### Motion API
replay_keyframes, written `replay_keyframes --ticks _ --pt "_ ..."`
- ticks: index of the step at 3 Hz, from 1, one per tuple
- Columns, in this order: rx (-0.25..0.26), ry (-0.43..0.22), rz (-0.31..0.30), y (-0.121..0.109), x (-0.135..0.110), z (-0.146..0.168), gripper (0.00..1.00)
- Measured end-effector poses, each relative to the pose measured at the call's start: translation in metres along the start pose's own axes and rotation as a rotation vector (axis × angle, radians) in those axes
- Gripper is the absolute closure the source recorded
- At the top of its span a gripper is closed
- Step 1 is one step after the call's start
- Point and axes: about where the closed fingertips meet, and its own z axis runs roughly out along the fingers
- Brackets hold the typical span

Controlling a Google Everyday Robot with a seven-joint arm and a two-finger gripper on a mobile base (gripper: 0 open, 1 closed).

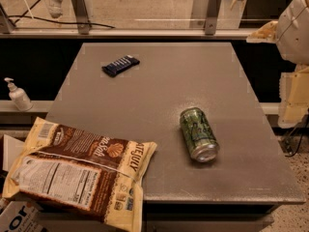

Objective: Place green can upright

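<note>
The green can (198, 134) lies on its side on the right half of the grey table (154, 81), its silver end facing the front edge. My arm shows at the right edge of the view, off the table. My gripper (292, 99) is the pale cream part there, to the right of the can and well apart from it, holding nothing that I can see.
A dark blue snack bar (120, 65) lies at the table's back left. A large brown and cream chip bag (79, 170) overhangs the front left corner. A white pump bottle (18, 95) stands on a ledge to the left. A glass railing runs behind the table.
</note>
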Motion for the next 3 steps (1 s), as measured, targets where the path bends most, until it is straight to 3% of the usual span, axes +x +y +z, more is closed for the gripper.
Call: replay_keyframes --ticks 2,3 --pt "-0.03 0.071 -0.393 0.017 -0.006 0.014 0.0" --pt "-0.028 0.071 -0.477 0.017 -0.006 0.013 0.0"
